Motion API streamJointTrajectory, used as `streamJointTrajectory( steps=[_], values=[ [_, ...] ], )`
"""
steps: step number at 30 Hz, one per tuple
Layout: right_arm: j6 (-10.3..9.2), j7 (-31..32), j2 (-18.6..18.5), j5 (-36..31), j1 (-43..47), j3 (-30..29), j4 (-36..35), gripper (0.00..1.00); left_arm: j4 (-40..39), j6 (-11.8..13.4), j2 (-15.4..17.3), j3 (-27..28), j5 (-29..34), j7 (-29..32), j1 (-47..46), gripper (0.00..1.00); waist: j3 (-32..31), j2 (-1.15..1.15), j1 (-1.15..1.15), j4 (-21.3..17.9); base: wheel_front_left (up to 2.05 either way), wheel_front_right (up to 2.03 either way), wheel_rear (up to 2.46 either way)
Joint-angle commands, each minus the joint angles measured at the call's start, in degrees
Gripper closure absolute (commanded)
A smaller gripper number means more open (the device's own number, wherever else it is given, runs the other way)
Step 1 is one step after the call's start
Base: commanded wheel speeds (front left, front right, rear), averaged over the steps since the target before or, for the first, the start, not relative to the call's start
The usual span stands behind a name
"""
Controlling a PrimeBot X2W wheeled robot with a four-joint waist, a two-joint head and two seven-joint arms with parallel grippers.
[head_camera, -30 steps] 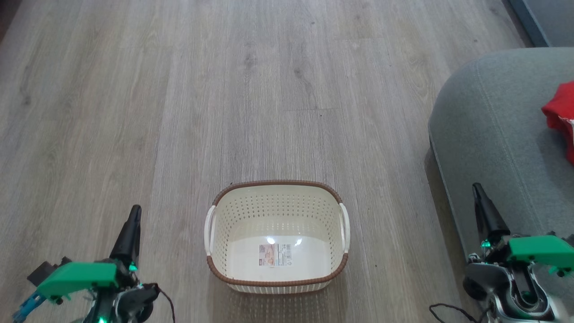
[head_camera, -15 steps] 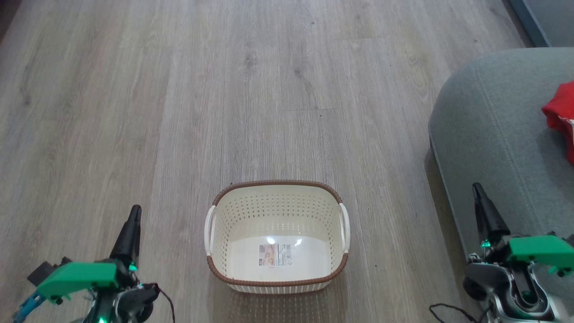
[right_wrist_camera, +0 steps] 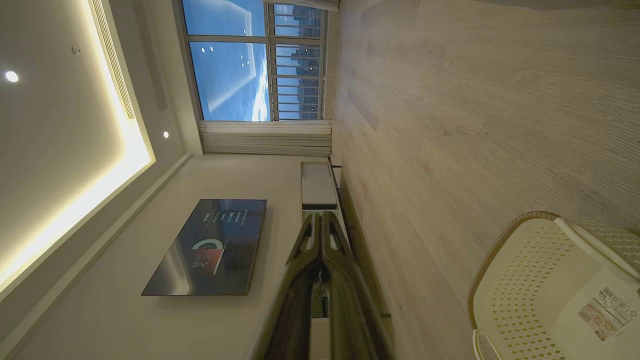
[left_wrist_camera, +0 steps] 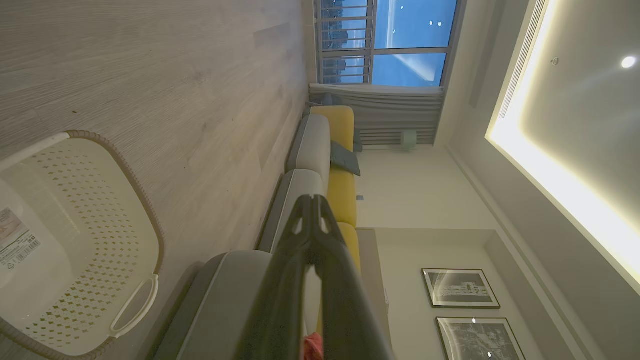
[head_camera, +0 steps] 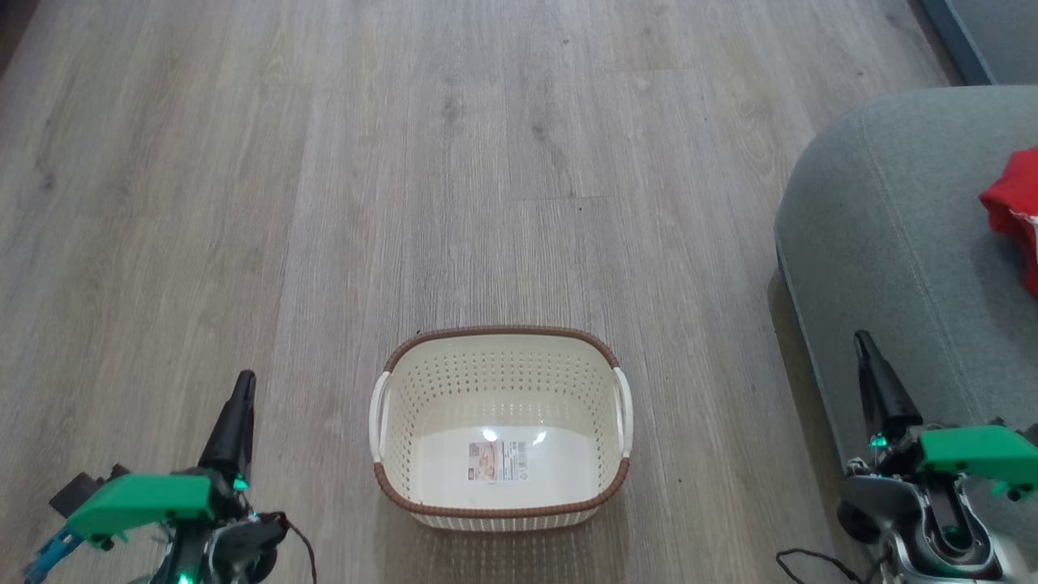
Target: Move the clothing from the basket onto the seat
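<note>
A small cream plastic basket with perforated walls and a brown woven-look rim [head_camera: 501,331] stands on a pale wood-plank floor [head_camera: 324,162], with a label [head_camera: 497,461] on its bottom. To its right, a bright red garment of thin fabric [head_camera: 1014,203] lies on a large grey-green upholstered seat [head_camera: 884,243]. The left claw [head_camera: 243,381] and right claw [head_camera: 861,341] hover on either side of the basket. Each has its fingers pressed together and holds nothing.

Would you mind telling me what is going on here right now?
Nothing is in hand right now. The basket sits empty on the floor, and the red clothing lies on the seat. The left gripper and right gripper flank the basket, fingers closed on nothing.
</note>
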Motion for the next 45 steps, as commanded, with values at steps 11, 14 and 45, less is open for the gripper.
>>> streamJointTrajectory(
  steps=[11, 14, 45],
  values=[
    [0.00, 0.3, -0.2, 0.3, -1.2, 1.0, -2.3, 1.00, -2.0, -0.5, 0.9, 1.4, -0.4, 0.4, -2.8, 1.00, 0.0, 0.00, 0.00, 0.0, 0.00, 0.00, 0.00],
    [0.00, 0.3, -0.2, 0.3, -1.2, 1.0, -2.3, 1.00, -2.0, -0.5, 0.9, 1.4, -0.4, 0.4, -2.8, 1.00, 0.0, 0.00, 0.00, 0.0, 0.00, 0.00, 0.00],
    [0.00, 0.2, -0.2, 0.3, -1.2, 1.0, -2.3, 1.00, -2.0, -0.5, 0.9, 1.4, -0.4, 0.4, -2.8, 1.00, 0.0, 0.00, 0.00, 0.0, 0.00, 0.00, 0.00]
  ],
)
